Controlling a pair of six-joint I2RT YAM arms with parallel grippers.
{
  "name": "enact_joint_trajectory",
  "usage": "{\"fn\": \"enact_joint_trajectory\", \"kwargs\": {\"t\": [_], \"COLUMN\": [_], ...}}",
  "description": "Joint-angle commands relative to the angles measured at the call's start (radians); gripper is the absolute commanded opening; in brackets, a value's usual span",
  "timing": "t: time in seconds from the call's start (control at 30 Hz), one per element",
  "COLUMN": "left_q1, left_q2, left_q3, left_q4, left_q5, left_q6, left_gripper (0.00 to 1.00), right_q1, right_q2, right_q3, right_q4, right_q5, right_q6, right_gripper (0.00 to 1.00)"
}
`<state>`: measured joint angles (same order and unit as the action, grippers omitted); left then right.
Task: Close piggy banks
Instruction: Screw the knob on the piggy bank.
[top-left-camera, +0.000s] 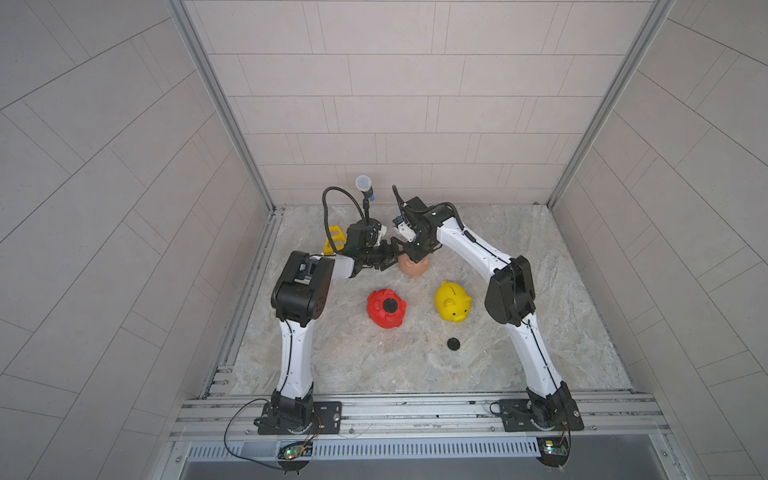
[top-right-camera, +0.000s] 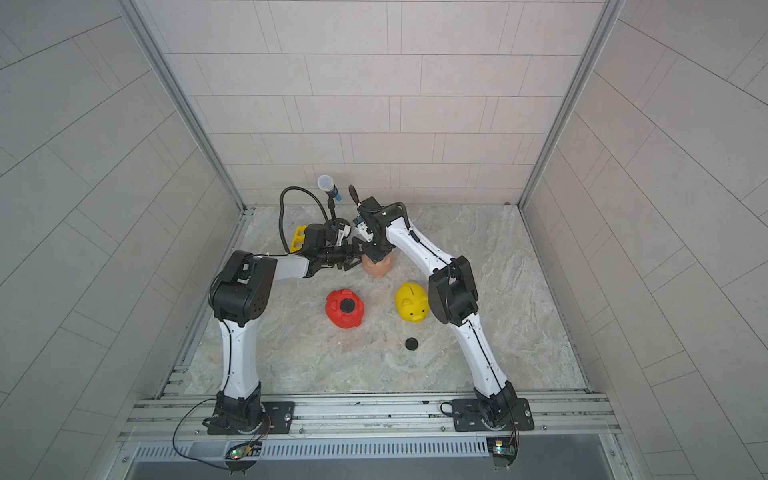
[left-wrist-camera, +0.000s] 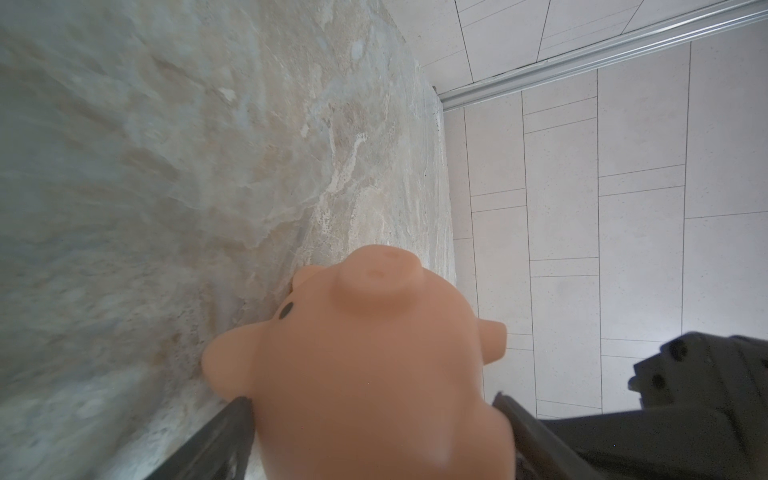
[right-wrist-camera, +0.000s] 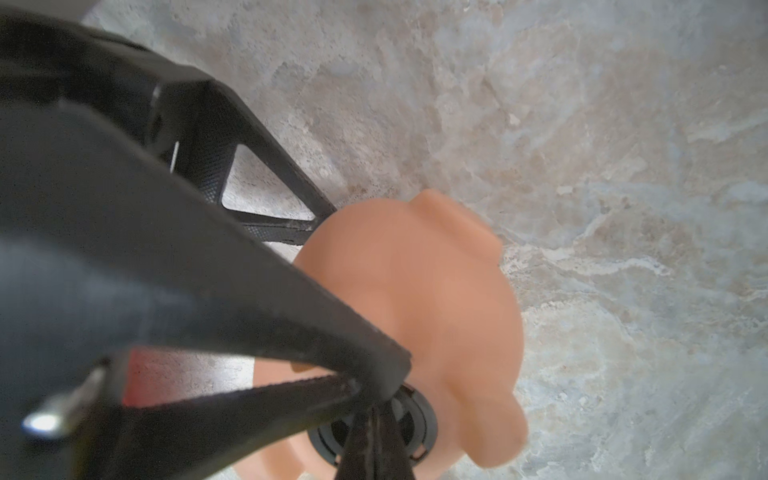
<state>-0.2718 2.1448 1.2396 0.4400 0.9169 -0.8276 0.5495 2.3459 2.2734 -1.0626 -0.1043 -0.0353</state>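
The peach-pink piggy bank (top-left-camera: 412, 271) (top-right-camera: 378, 270) lies at the back middle of the table. My left gripper (top-left-camera: 398, 257) (left-wrist-camera: 374, 409) reaches in from the left, its fingers (left-wrist-camera: 235, 417) pressed against the pig's two sides. My right gripper (right-wrist-camera: 374, 434) comes down from above, shut on a black plug (right-wrist-camera: 419, 419) that sits in this pig's belly hole. The red piggy bank (top-left-camera: 379, 316) (top-right-camera: 337, 316) lies belly up with a black plug (top-left-camera: 389, 306) in its hole. The yellow piggy bank (top-left-camera: 452, 301) (top-right-camera: 411, 301) stands upright. A loose black plug (top-left-camera: 453, 344) (top-right-camera: 411, 343) lies nearer the front.
A yellow frame (top-left-camera: 332, 241) (top-right-camera: 298, 239) stands behind the left wrist. The left wrist camera on its mount (top-left-camera: 364, 185) rises at the back. Tiled walls close the table at the back and both sides; the arm bases sit on the front rail.
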Motion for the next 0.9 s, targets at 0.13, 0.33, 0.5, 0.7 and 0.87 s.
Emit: {"fn": "enact_joint_trajectory", "kwargs": {"t": [0.13, 0.33, 0.5, 0.7, 0.87], "left_q1": [-0.003, -0.005, -0.006, -0.006, -0.006], "left_q2": [0.022, 0.021, 0.02, 0.014, 0.014], "left_q3": [0.001, 0.001, 0.0, -0.001, 0.0], "left_q4": [-0.071, -0.072, -0.072, -0.081, -0.086], "left_q5": [-0.052, -0.052, -0.052, -0.056, -0.058], "left_q6": [0.024, 0.024, 0.025, 0.033, 0.036], "left_gripper": [0.92, 0.92, 0.92, 0.91, 0.91], "right_q1": [-0.002, -0.003, -0.004, -0.008, -0.012], "right_q2": [0.093, 0.092, 0.09, 0.093, 0.091], "right_q3": [-0.018, -0.016, -0.012, -0.012, -0.011], "right_q4": [-0.057, -0.04, -0.039, -0.028, -0.023], "right_q5": [-0.005, -0.035, -0.024, -0.06, -0.066], "right_q6": [0.221, 0.347, 0.451, 0.549, 0.569], "right_gripper": [0.0, 0.0, 0.0, 0.0, 0.0]}}
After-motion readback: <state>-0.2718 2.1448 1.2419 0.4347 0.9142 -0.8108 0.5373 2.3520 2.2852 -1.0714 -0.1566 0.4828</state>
